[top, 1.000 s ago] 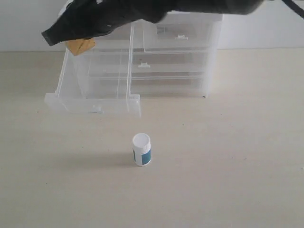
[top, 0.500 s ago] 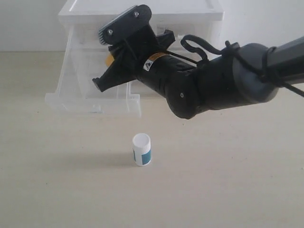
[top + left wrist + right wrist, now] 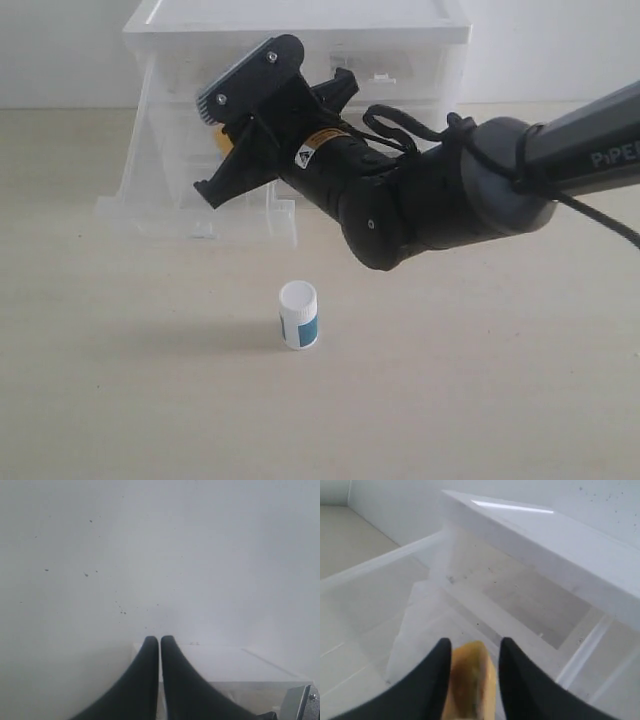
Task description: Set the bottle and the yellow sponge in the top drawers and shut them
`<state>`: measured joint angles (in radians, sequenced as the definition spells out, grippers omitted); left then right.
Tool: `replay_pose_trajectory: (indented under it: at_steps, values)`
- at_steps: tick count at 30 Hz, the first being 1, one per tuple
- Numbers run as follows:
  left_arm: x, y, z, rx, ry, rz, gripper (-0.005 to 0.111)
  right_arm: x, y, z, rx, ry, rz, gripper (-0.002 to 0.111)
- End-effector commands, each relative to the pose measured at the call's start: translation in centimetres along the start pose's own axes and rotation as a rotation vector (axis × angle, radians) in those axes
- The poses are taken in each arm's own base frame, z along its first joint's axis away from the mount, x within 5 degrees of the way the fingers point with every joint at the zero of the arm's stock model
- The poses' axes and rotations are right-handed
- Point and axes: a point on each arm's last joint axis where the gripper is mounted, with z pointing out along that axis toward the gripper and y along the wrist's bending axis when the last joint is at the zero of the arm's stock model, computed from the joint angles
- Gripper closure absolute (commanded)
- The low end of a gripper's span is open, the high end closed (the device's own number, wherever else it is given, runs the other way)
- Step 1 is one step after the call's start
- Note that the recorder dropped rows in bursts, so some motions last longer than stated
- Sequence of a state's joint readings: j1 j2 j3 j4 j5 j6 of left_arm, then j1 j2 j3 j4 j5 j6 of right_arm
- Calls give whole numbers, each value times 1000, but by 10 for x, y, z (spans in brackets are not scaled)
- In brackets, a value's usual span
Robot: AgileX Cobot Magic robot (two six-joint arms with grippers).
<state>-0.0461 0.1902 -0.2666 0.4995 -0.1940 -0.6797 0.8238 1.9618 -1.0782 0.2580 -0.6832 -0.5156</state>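
Right claw (image 3: 476,643) is clamped on the yellow sponge (image 3: 469,677) | open top drawer (image 3: 165,215) is seen just beneath it | bottle (image 3: 298,315) is stood upright lower down, well apart | left claw (image 3: 160,641) is pressed together, empty.

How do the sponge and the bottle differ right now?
The sponge is yellow and clamped in the right gripper, off the table, by the pulled-out top drawer. The bottle is white with a teal label and stands upright on the table, untouched. The arm hides most of the sponge in the exterior view, while the bottle shows fully. Neither is in a drawer yet.
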Motion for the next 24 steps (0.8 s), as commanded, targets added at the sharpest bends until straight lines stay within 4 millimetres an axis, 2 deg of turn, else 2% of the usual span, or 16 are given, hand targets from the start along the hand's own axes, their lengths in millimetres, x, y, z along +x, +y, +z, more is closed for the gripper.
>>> replay_pose_trajectory:
  at_steps: [1, 4, 6, 8, 12, 14, 19, 24]
  values:
    - [1, 0, -1, -3, 1, -5, 103, 1, 0, -3, -31, 76, 5, 47]
    - [1, 0, -1, -3, 1, -5, 103, -5, -1, -8, -66, 125, 14, 27]
    - [1, 0, -1, -3, 1, -5, 103, -13, -3, -12, -75, 127, 18, 20]
    - [1, 0, -1, -3, 1, -5, 103, -22, -6, -17, -80, 121, 22, 17]
    - [1, 0, -1, -3, 1, -5, 103, -46, -14, -30, -101, 112, 36, 18]
    - [1, 0, -1, -3, 1, -5, 103, -65, -18, -38, -148, 145, 42, 18]
    - [1, 0, -1, -3, 0, -7, 103, -102, -19, -47, -341, 342, 51, 20]
    - [1, 0, -1, -3, 1, -7, 103, -98, -14, -36, -428, 490, 5, 46]
